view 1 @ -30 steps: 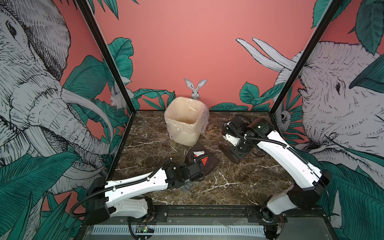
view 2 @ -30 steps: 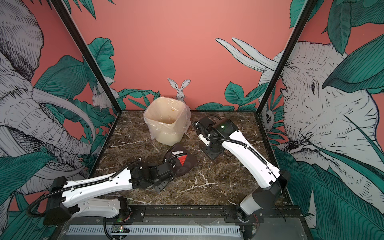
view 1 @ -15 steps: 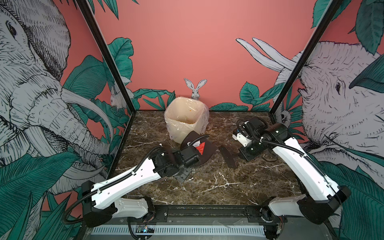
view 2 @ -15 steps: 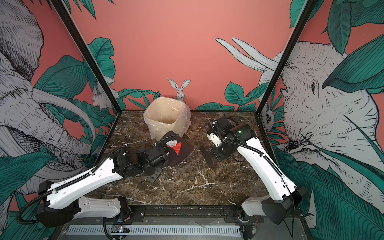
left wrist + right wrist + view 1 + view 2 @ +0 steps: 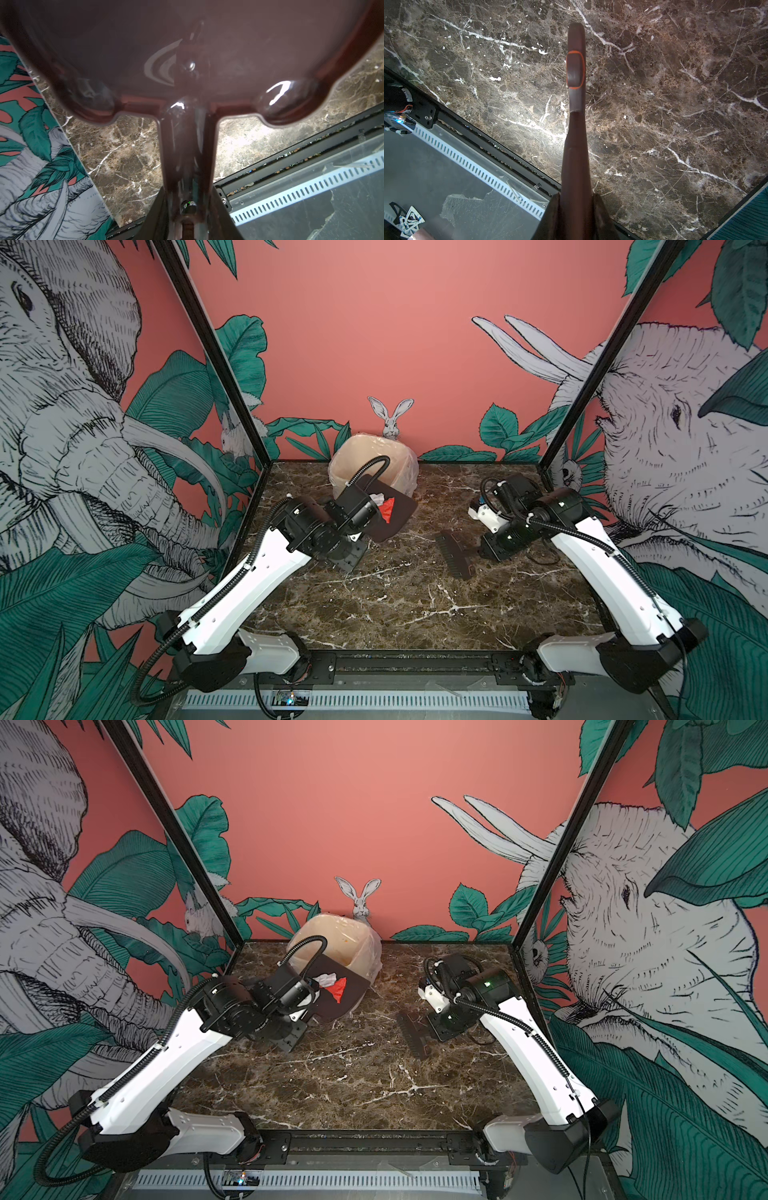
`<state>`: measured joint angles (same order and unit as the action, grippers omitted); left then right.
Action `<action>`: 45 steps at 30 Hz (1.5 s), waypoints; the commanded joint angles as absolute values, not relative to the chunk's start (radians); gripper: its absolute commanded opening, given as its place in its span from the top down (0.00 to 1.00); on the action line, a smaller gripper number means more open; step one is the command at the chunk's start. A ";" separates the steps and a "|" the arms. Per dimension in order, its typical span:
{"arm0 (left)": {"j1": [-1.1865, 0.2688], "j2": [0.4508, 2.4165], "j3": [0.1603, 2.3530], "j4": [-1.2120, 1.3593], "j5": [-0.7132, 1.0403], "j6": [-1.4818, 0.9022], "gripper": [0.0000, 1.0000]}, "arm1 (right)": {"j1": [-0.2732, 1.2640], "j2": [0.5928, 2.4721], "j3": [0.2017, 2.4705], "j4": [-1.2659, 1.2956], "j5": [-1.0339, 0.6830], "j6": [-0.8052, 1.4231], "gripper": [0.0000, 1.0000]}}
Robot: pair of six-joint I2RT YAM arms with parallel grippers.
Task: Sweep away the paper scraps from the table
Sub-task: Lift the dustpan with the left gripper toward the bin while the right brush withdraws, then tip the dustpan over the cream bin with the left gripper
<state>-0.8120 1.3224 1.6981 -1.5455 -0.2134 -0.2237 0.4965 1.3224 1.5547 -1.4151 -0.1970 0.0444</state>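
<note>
My left gripper (image 5: 188, 207) is shut on the handle of a dark brown dustpan (image 5: 401, 510), which it holds tilted in the air against the front of the beige lined bin (image 5: 374, 452). Red and white paper scraps (image 5: 386, 507) lie on the pan in both top views (image 5: 336, 986). The left wrist view shows the pan's underside (image 5: 187, 41). My right gripper (image 5: 576, 207) is shut on the handle of a dark brush (image 5: 455, 558), held low over the table (image 5: 415, 605) at the right. No scraps show on the marble.
The bin stands at the back wall, left of the middle. Black corner posts (image 5: 216, 364) and printed walls close in the left and right sides. A black frame rail (image 5: 415, 655) and a slotted grey strip (image 5: 353, 699) run along the front edge.
The left arm has lifted the dustpan with the scraps off the table and carried it back toward the bin. The right arm has kept the brush about where it was.
</note>
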 commanded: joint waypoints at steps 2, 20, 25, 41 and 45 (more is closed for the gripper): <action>-0.714 1.353 1.803 -1.620 -0.171 -0.114 1.00 | 0.484 1.291 1.572 -1.424 -0.225 0.020 1.00; -0.369 1.530 2.039 -1.626 -0.167 0.102 1.00 | 0.445 1.265 1.554 -1.438 -0.293 -0.026 1.00; -0.326 1.602 2.122 -1.616 -0.229 0.137 1.00 | 0.442 1.267 1.550 -1.433 -0.310 -0.034 1.00; -0.294 1.793 2.290 -1.577 -0.348 0.248 1.00 | 0.440 1.268 1.544 -1.453 -0.322 -0.035 1.00; -0.306 1.811 2.299 -1.566 -0.392 0.282 1.00 | 0.440 1.280 1.552 -1.456 -0.330 -0.028 1.00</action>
<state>-0.2989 1.8191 2.2623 -1.5761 -0.3370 0.2356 0.4438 1.2793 1.5360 -1.4445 -0.3031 -0.0158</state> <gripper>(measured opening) 0.287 0.218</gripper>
